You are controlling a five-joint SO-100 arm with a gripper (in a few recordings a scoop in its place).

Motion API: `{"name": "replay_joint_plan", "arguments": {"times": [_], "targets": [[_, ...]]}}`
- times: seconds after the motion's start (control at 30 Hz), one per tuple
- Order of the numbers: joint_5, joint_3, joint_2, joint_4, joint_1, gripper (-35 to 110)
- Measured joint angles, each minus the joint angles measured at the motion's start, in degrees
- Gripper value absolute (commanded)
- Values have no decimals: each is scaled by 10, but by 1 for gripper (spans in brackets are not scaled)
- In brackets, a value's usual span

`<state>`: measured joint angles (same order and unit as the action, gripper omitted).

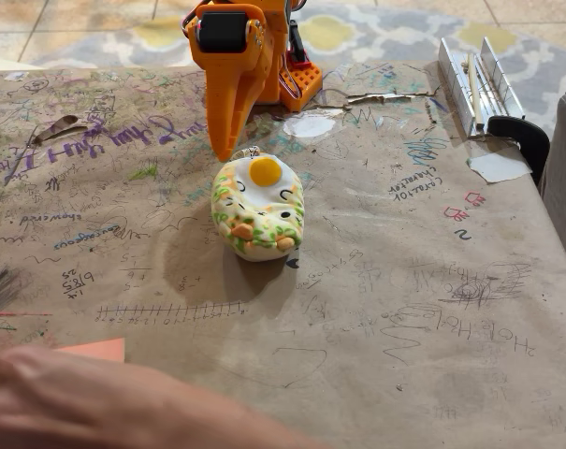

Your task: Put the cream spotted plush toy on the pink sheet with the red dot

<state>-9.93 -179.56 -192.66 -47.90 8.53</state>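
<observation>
A: In the fixed view, where is the plush (258,210)?

B: On the brown scribbled surface (404,281), near its middle, with its yellow-orange patch on top and its orange feet toward the camera.

A: And the claw (228,140)?

B: Just behind the plush, orange, pointing down, its tip beside the plush's top edge. The fingers are together; I cannot tell whether they touch the toy.

A: The pink sheet (95,349)?

B: Well in front of the plush, to the left; a corner shows above a blurred hand (114,407).
</observation>
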Motion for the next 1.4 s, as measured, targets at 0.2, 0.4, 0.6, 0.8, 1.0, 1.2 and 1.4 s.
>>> {"name": "replay_joint_plan", "arguments": {"times": [0.2, 0.4, 0.6, 0.8, 1.0, 1.2, 1.4], "targets": [[6, 0, 0, 0, -2, 0], [9, 0, 0, 0, -2, 0], [9, 0, 0, 0, -2, 0], [9, 0, 0, 0, -2, 0], [9, 0, 0, 0, -2, 0], [9, 0, 0, 7, -2, 0], [46, 0, 0, 7, -2, 0]]}}
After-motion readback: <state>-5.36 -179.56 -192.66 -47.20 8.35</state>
